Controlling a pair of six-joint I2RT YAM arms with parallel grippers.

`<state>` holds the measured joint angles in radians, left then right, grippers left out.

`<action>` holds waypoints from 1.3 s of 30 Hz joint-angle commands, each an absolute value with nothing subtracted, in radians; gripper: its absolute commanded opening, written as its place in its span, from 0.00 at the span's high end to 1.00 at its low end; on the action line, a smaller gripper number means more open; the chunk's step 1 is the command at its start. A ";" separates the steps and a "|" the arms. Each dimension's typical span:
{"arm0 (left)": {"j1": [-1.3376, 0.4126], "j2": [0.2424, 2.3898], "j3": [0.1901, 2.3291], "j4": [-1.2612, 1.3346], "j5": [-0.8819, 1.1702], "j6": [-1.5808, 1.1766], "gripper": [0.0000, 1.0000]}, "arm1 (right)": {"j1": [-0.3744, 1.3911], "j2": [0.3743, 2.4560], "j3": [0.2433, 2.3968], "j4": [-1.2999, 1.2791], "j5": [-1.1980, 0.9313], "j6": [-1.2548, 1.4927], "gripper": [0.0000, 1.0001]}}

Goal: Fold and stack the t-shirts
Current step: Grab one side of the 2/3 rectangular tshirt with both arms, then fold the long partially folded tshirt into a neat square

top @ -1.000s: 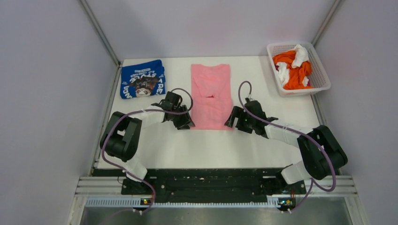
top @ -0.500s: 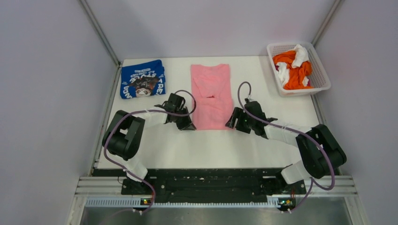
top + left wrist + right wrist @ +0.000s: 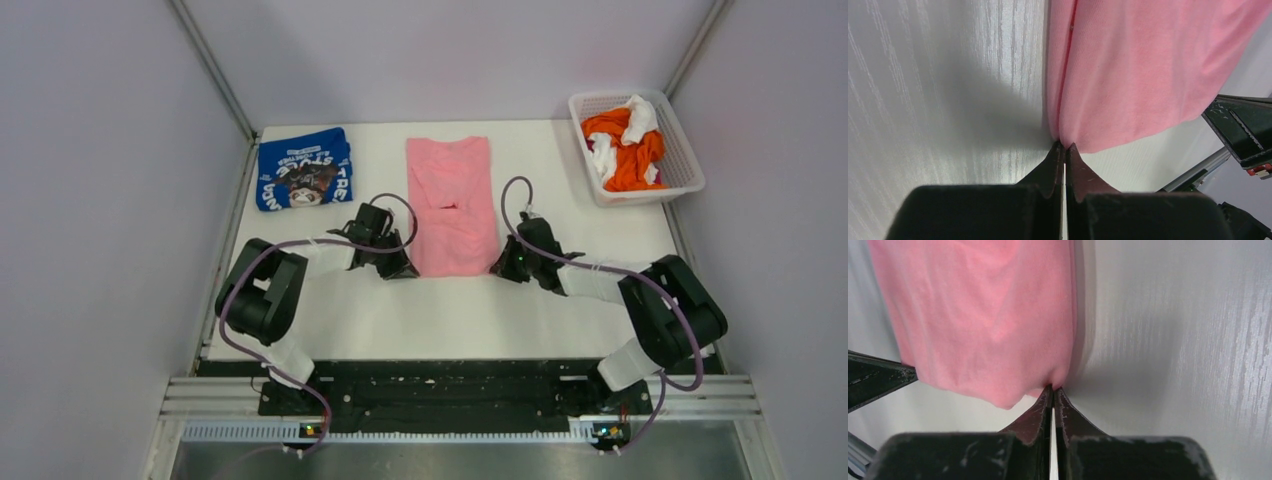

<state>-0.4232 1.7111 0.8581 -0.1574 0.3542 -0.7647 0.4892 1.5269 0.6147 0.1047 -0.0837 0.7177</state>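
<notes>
You have the pink shirt (image 3: 450, 205) lying flat in the middle of the table (image 3: 450, 310), narrowed into a long strip that runs away from the arms. The left end effector (image 3: 1064, 146) sits at the near left corner of that strip. Its fingers are pressed together with the edge of the cloth caught at the very tips. The right end effector (image 3: 1052, 388) mirrors it at the near right corner, pinched shut where the fabric puckers into it.

Both come in low and from the outer sides. That keeps the arms off the cloth and gives you a matched hold on the two corners, so the near edge can travel as one straight line.

The blue shirt (image 3: 303, 170) rests folded at the far left of the table, well apart from the pink one. It looks like the base of the stack, parked where it won't be dragged. The basket (image 3: 690, 160) at the far right holds orange and white clothes (image 3: 625, 140), clear of both arms.

This looks like the start of the lengthwise halving — raising the near edge and carrying it over to the far one. Each bite is thin, only at the tips, so a corner could slip free. Lift both sides evenly, and keep the edge taut without stretching it.
</notes>
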 commanded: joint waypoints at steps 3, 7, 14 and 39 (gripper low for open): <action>-0.430 1.652 0.737 -0.210 0.271 -0.718 1.00 | 0.523 1.486 0.545 0.059 -0.097 0.709 1.00; -0.456 1.517 0.651 -0.261 0.245 -0.694 1.00 | 0.558 1.340 0.490 -0.039 -0.197 0.687 1.00; -0.574 1.128 0.519 -0.439 0.167 -0.753 1.00 | 0.688 0.973 0.419 -0.225 -0.267 0.755 1.00; -0.607 0.822 0.773 -0.375 -0.194 -0.675 1.00 | 0.555 0.778 0.606 -0.132 -0.322 0.811 1.00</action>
